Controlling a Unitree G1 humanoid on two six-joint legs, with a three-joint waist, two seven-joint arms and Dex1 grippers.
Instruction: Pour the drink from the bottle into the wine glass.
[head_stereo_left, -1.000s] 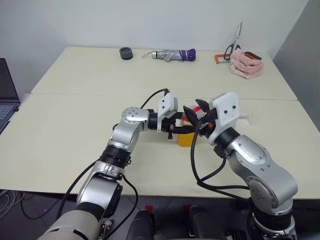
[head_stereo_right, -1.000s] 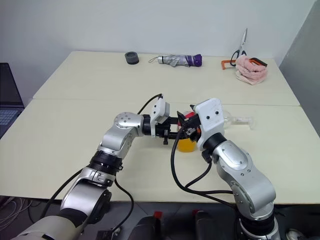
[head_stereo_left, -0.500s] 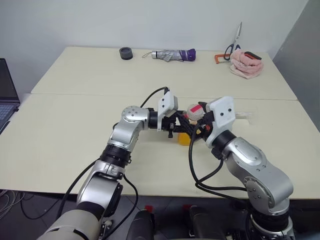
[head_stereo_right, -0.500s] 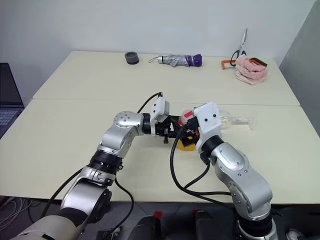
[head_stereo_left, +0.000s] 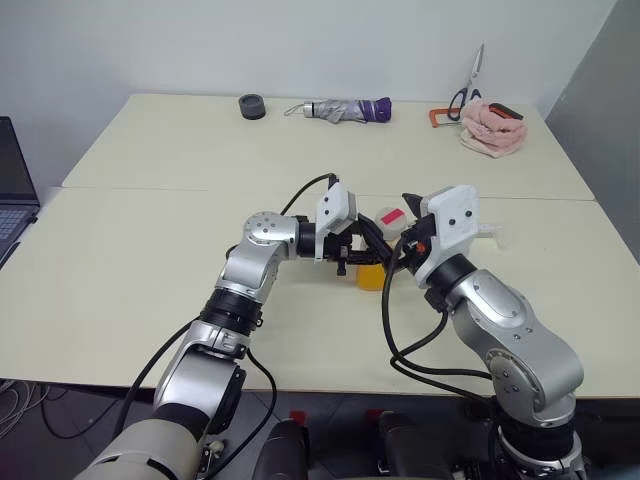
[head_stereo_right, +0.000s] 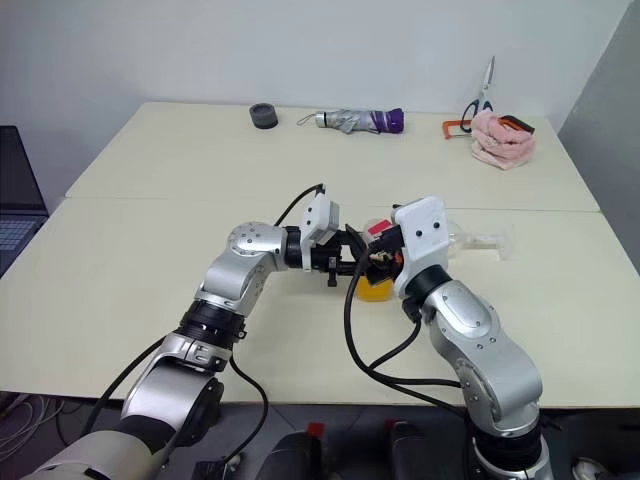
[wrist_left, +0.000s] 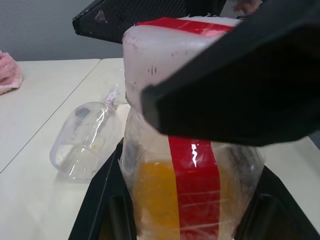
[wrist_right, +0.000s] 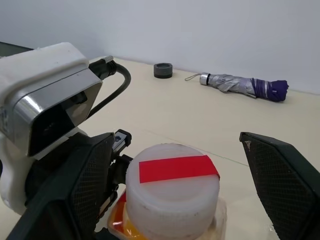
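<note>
bottle (wrist_left: 192, 175): upright near the middle of the front bench, long axis vertical, held just clear of or on the surface; I cannot tell which.
cap (wrist_right: 172, 187): white with a red strip, still on the bottle's neck, facing up.
drink (wrist_left: 152, 200): orange, low in the bottle.
left gripper (head_stereo_left: 352, 258): reaches in level from the robot's left, fingers clamped on the bottle's body.
right gripper (wrist_right: 175, 195): fingers spread wide, one on either side of the cap and apart from it, holding nothing; the cap lies straight ahead between them.
wine glass (wrist_left: 82, 142): lying on its side on the bench just beyond the bottle, toward the right edge.
likely next step: close on the cap and twist.
</note>
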